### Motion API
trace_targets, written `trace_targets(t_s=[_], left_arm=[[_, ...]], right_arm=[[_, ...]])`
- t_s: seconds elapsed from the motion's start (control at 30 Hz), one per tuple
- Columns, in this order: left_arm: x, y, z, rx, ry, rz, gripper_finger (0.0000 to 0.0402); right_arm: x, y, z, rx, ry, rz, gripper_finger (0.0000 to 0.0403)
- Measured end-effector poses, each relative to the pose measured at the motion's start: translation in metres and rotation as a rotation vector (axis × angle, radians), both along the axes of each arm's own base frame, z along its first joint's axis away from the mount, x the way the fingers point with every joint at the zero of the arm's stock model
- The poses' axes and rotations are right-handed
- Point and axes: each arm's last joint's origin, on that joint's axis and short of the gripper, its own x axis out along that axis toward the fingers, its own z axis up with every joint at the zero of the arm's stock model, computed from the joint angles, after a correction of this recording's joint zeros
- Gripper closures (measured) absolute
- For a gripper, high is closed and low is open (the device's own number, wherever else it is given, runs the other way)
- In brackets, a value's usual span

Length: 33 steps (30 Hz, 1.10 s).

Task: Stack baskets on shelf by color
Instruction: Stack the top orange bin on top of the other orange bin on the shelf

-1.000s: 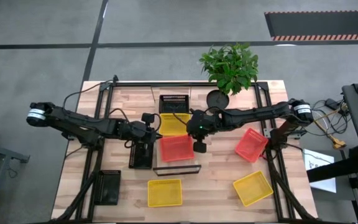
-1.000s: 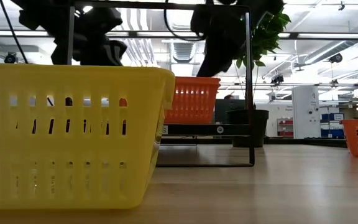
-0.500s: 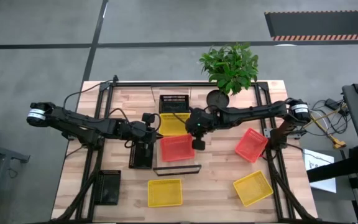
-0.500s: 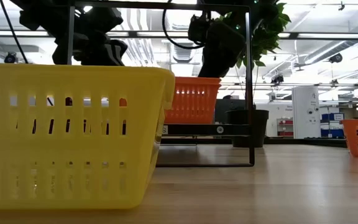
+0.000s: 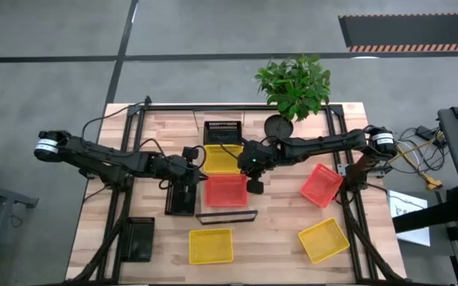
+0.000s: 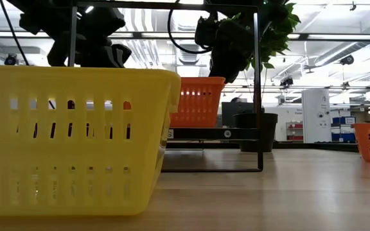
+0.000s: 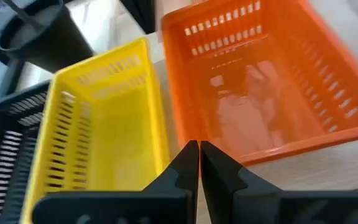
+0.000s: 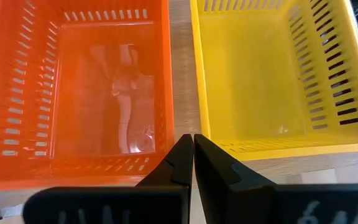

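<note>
On the shelf (image 5: 226,214), red basket (image 5: 225,189) beside yellow basket (image 5: 223,158): light, stiff mesh; pinch a rim wall. Left tool (image 7: 199,155) and right tool (image 8: 192,149) both closed, empty.

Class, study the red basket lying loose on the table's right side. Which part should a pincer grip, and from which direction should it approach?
Probably one rim wall of the loose red basket, approached from straight above. It lies open side up and turned askew on the table, so its thin upright mesh walls suit one finger inside and one outside. The right pincer, now shut above the shelf's red basket, is nearest.
</note>
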Motion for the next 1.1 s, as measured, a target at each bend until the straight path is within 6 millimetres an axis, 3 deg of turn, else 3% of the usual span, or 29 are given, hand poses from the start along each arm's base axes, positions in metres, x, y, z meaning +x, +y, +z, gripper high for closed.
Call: trace_targets(t_s=[0.47,0.67,1.1], left_arm=[[0.0,-0.003,0.0,-0.086,0.009,-0.071,0.0402],[0.0,0.002,0.004,0.048,-0.014,0.032,0.0402],[0.007,0.005,-0.015,0.068,0.075,0.055,0.0402]], right_arm=[[0.001,0.0,0.001,-0.015,-0.016,0.019,0.0394],[0.002,0.0,0.001,-0.019,-0.025,0.023,0.0394],[0.002,0.0,0.001,-0.014,-0.024,0.017,0.0394]])
